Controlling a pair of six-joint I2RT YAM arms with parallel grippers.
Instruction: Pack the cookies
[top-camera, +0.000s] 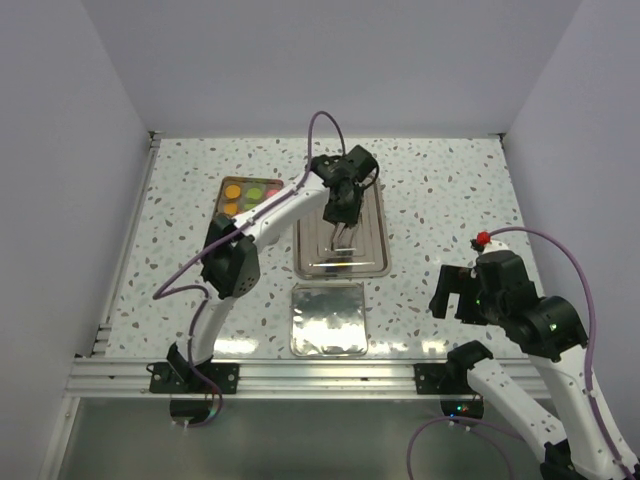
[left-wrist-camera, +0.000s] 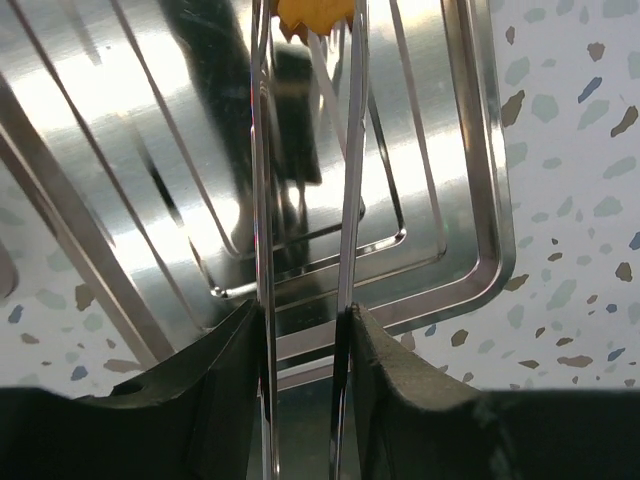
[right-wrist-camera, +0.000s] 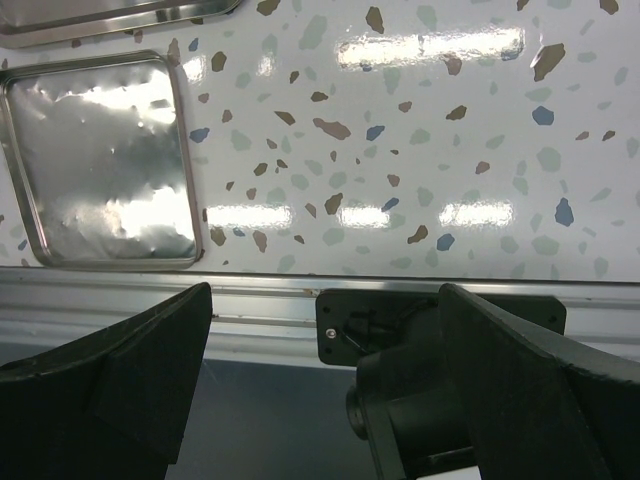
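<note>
My left gripper (top-camera: 338, 207) hangs over the steel tray (top-camera: 372, 262) and is shut on a pair of thin metal tongs (left-wrist-camera: 350, 200). In the left wrist view my left gripper (left-wrist-camera: 305, 322) squeezes the two blades, and an orange cookie (left-wrist-camera: 312, 14) sits between their tips over the ribbed tray (left-wrist-camera: 470, 200). Several more cookies, orange, green and pink, lie in the dark box (top-camera: 248, 195) left of the tray. My right gripper (top-camera: 455, 291) is open and empty above the table's near right, and its wrist view (right-wrist-camera: 325, 385) looks down over the front rail.
A small square steel tin (top-camera: 328, 318) lies just in front of the tray; it also shows in the right wrist view (right-wrist-camera: 100, 165). The aluminium rail (top-camera: 300, 375) runs along the near edge. White walls close in the table's sides and back.
</note>
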